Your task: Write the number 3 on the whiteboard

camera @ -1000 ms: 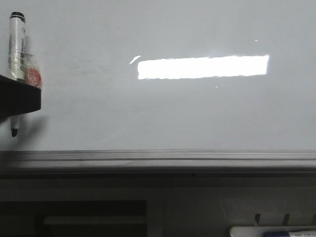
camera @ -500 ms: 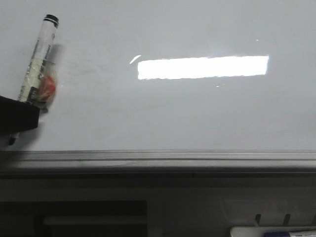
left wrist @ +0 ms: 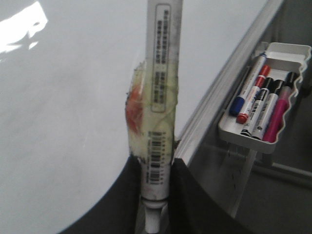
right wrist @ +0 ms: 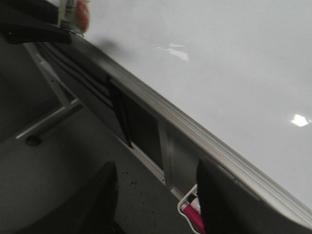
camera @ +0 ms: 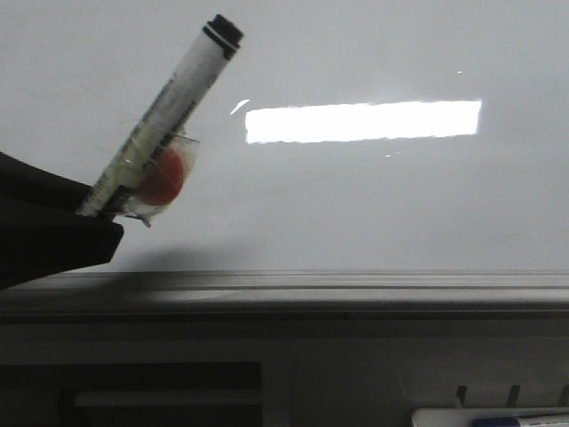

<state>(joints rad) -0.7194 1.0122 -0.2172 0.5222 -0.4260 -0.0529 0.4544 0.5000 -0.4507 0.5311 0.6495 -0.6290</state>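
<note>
Front view shows the left gripper [camera: 84, 218] low on the left, its jaws closed tight on a pen [camera: 164, 111]. The pen leans up and to the right, its black end high in front of the whiteboard [camera: 373, 205]. Clear tape and an orange lump [camera: 160, 176] sit on the pen just above the jaws (maybe put there to help the grip, I think). The writing tip is down below the jaws and cannot be seen in this view, so I cannot tell if it touches the board.

No number 3 is on the board. It looks blank and shiny, with a bright bar of light [camera: 363, 121] on it. So the writing has not started, I think.

The right gripper [right wrist: 153, 204] hangs low near the rail [right wrist: 161, 114] at the board's near edge. Its jaws are open and hold nothing. A tray [left wrist: 261, 92] of spare pens hangs under the rail on the right.
</note>
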